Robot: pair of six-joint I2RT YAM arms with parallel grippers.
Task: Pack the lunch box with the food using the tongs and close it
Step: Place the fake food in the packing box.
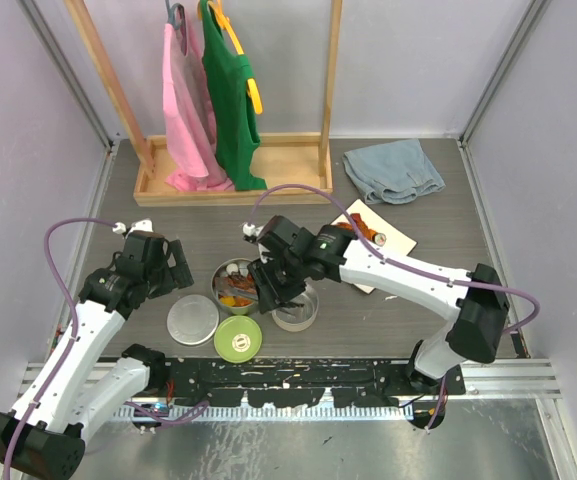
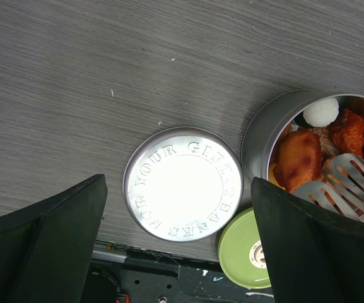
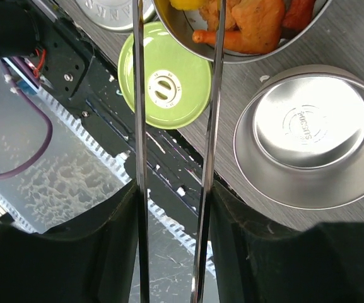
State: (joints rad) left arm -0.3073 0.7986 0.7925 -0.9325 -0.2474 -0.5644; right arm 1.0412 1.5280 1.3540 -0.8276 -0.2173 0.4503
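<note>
- The right jaws are clamped on the tongs (image 3: pixel 139 113). In the right wrist view the two thin arms run up between the dark fingers (image 3: pixel 106 252), one along each finger, with a gap between the arms.
- The tongs' slotted tips (image 2: pixel 352 183) are inside the filled tin (image 1: pixel 228 283), over the food (image 2: pixel 300 158). I cannot tell whether a piece is pinched between them.
- The food in that tin is orange and red chunks with one white ball at the far side.
- The empty tin (image 3: pixel 311 136) stands just beside the filled tin, to its right in the top view, with its shiny bottom bare.
- The steel lid (image 2: pixel 183 184) lies flat on the bench (image 1: pixel 448 225) with its raised lettering up, near the filled tin and left of it.
- The green lid (image 3: pixel 164 76) lies flat at the near edge of the bench, between the steel lid and the empty tin. It is just beside the steel lid.
- The left jaws stand wide apart and hold nothing. They hang above the steel lid, with their fingers (image 2: pixel 49 246) on either side of it in the left wrist view.
- A white plate (image 1: pixel 393 245) behind the right arm carries a few more pieces of food.
- A blue cloth (image 1: pixel 395 170) lies at the back right. A wooden rack (image 1: pixel 233 185) with pink and green garments stands at the back.
</note>
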